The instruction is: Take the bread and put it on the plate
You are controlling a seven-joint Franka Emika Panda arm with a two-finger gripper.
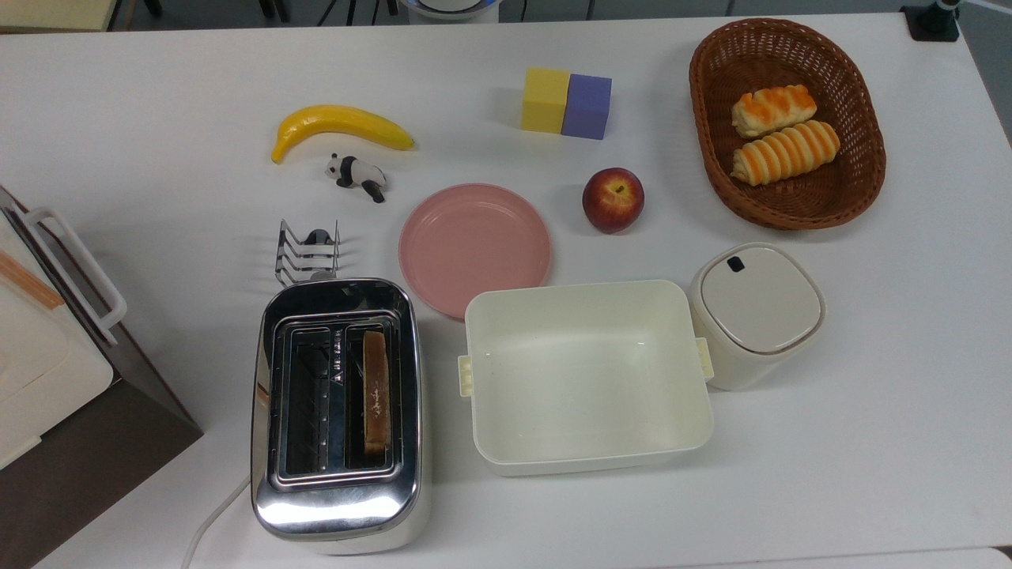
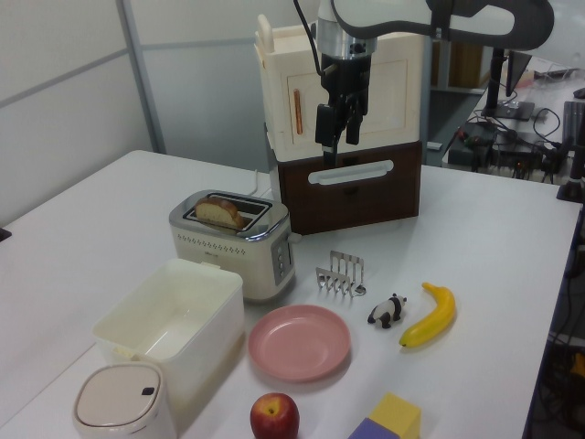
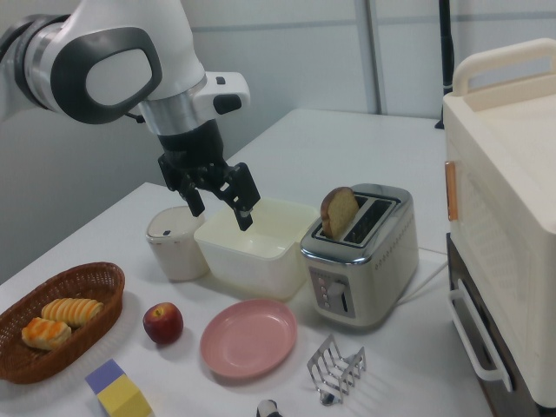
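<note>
I see the brown bread (image 1: 376, 392) standing up in a slot of the shiny toaster (image 1: 338, 510). The round pink plate (image 1: 474, 246) sits empty just beside it.

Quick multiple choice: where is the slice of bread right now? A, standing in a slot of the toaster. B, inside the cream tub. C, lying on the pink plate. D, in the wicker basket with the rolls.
A. The bread stands on edge in one slot of the toaster, its top poking out in the right view, while the plate is bare and the gripper hangs open in the air, holding nothing.
</note>
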